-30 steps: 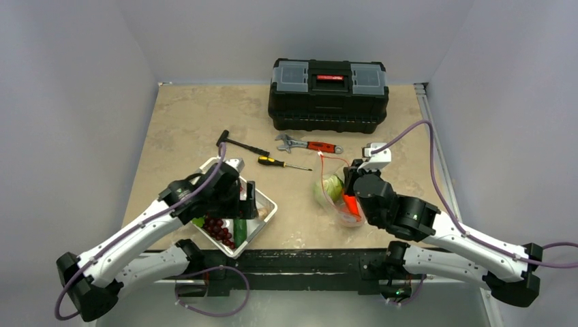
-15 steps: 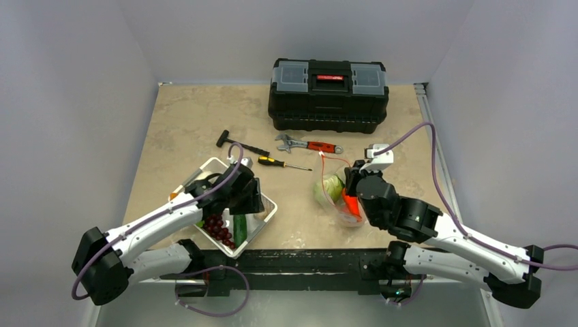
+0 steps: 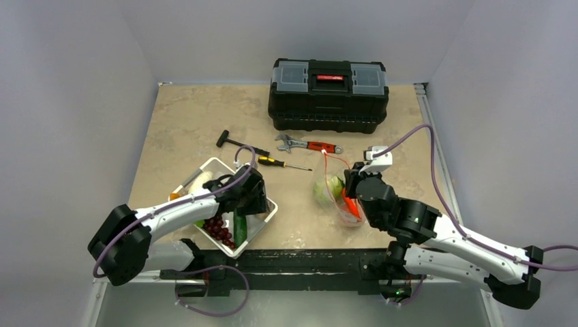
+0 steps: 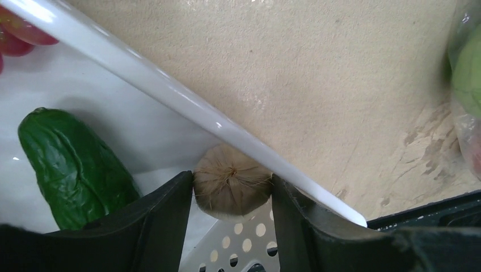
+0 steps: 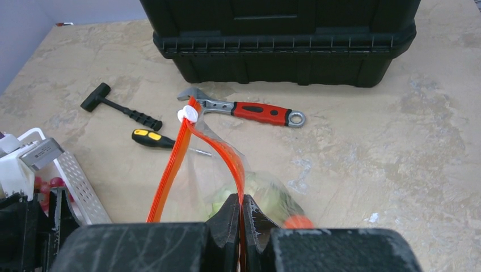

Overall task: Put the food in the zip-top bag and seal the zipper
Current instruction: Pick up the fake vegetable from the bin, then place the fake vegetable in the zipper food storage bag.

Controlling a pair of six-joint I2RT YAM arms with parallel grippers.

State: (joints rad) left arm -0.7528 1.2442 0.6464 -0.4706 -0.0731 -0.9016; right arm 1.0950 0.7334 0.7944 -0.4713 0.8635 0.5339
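The clear zip-top bag [image 3: 335,197] lies at centre right with the pale-green cabbage [image 3: 332,185] and a red-orange carrot [image 3: 350,206] inside. Its mouth stands open. My right gripper [image 5: 241,207] is shut on one side of the red-orange zipper [image 5: 227,156] and holds it up; the white slider [image 5: 186,115] is at the far end. My left gripper [image 4: 231,195] is down in the white basket [image 3: 204,167], with both fingers against a round tan fibrous food piece [image 4: 231,187] beside the rim [image 4: 170,96]. A green cucumber [image 4: 74,170] and purple grapes [image 3: 219,228] lie in the basket.
A black toolbox [image 3: 329,85] stands at the back. A red-handled wrench [image 3: 310,145], a yellow-and-black screwdriver [image 3: 279,163] and a black hammer [image 3: 238,144] lie between it and the basket. The table's near edge is just below the basket.
My left arm has swung right along the basket and lowered into its right corner, onto the tan piece. The right gripper and the bag have hardly moved.
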